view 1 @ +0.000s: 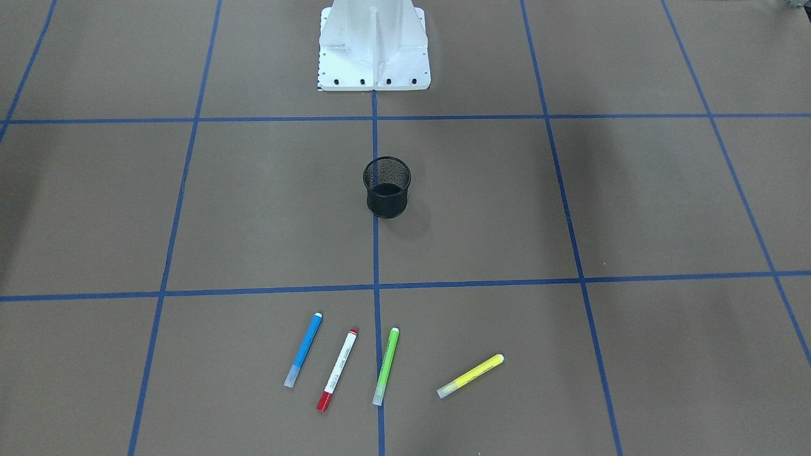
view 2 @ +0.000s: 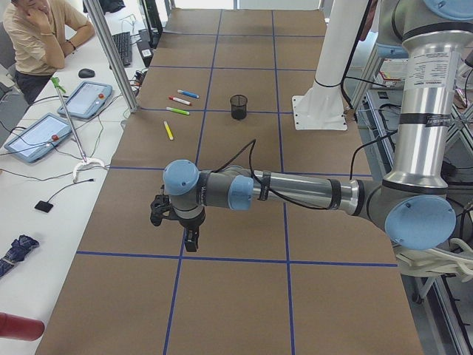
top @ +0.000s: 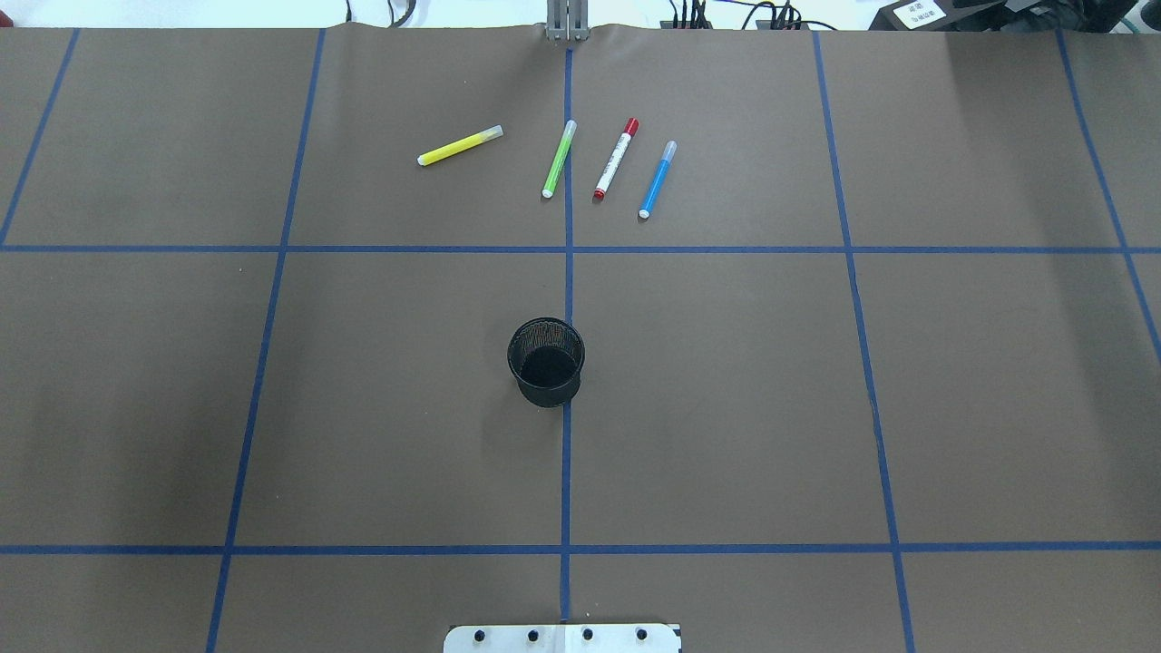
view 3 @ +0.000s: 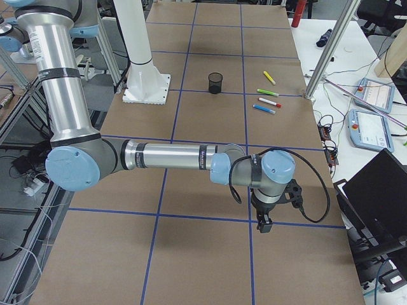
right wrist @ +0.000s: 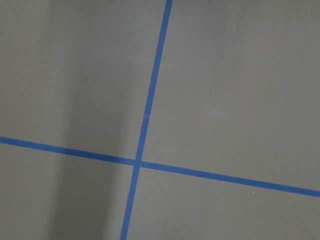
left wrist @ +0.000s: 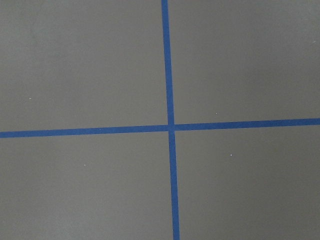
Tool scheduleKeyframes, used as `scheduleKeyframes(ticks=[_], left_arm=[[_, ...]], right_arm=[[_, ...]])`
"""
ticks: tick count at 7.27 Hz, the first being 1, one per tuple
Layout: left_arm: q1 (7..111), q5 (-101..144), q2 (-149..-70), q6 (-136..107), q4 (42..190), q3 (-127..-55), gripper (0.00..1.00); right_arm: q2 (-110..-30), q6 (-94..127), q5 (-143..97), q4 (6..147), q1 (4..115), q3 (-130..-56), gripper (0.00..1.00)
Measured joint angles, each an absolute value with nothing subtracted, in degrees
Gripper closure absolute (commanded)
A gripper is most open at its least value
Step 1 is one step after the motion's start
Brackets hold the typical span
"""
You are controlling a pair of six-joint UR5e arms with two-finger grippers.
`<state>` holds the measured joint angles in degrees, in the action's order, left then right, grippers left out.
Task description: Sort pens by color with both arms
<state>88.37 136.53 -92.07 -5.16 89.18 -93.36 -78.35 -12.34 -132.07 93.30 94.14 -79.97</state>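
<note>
Four pens lie in a row on the brown table, far from the robot's base: a blue pen (view 1: 304,349), a white pen with red ends (view 1: 338,370), a green pen (view 1: 386,366) and a yellow pen (view 1: 471,376). The overhead view gives yellow (top: 460,145), green (top: 559,160), red (top: 616,159), blue (top: 658,180). My left gripper (view 2: 191,240) hangs over the table's left end, well away from the pens. My right gripper (view 3: 264,223) hangs over the right end. Both show only in the side views, so I cannot tell their state. Both wrist views hold only tape lines.
A black mesh cup (top: 545,361) stands upright at the table's centre, between the pens and the white pedestal base (view 1: 375,47). Blue tape lines (top: 567,249) grid the surface. A seated person (view 2: 41,37) and tablets (view 2: 35,135) are at a side desk beyond the table's far edge.
</note>
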Motion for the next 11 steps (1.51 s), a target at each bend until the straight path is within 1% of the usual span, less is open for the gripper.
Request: scheduleKeyframes(ticks=[3, 6, 11], left_arm=[[89.7, 137.8, -89.4, -4.9, 90.0, -95.7, 0.00], [89.8, 137.9, -88.3, -4.7, 90.1, -98.3, 0.00], [89.8, 137.3, -88.3, -5.2, 90.1, -98.7, 0.00]], right_arm=[[-79.0, -9.6, -132.2, 93.2, 94.0, -80.2, 0.01], [-79.0, -9.3, -132.3, 93.2, 93.9, -80.2, 0.01], [-79.0, -9.2, -132.5, 93.2, 93.6, -80.3, 0.01]])
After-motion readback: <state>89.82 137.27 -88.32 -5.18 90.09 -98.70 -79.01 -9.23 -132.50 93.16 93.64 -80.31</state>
